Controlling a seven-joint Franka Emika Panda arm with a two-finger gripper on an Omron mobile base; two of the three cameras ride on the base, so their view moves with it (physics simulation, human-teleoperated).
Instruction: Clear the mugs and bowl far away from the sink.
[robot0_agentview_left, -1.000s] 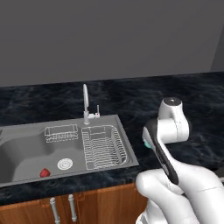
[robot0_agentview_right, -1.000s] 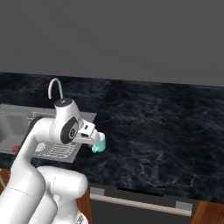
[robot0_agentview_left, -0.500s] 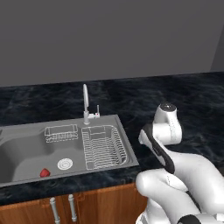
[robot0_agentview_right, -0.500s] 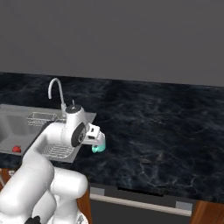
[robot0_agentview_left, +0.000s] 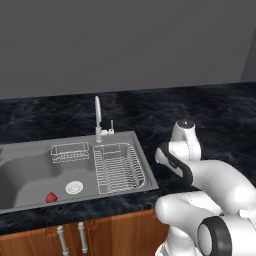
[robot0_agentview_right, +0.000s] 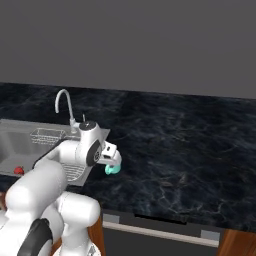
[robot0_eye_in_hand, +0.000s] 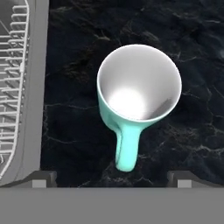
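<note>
Lowered arm, tool (robot0_eye_in_hand: 111, 177) spread wide above teal mug (robot0_eye_in_hand: 138, 94), beside sink (robot0_eye_in_hand: 22, 87)

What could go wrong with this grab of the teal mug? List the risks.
1. The teal mug stands close beside the sink rim; a sideways nudge could likely push it against or over that edge.
2. Its handle points toward the gripper, whose fingertips sit wide apart; closing on the handle could twist the mug.

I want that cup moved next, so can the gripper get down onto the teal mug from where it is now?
Probably yes. The teal mug stands upright on bare counter directly below the gripper, whose tips are spread wide, handle toward the hand; the sink rim is off to one side.
</note>
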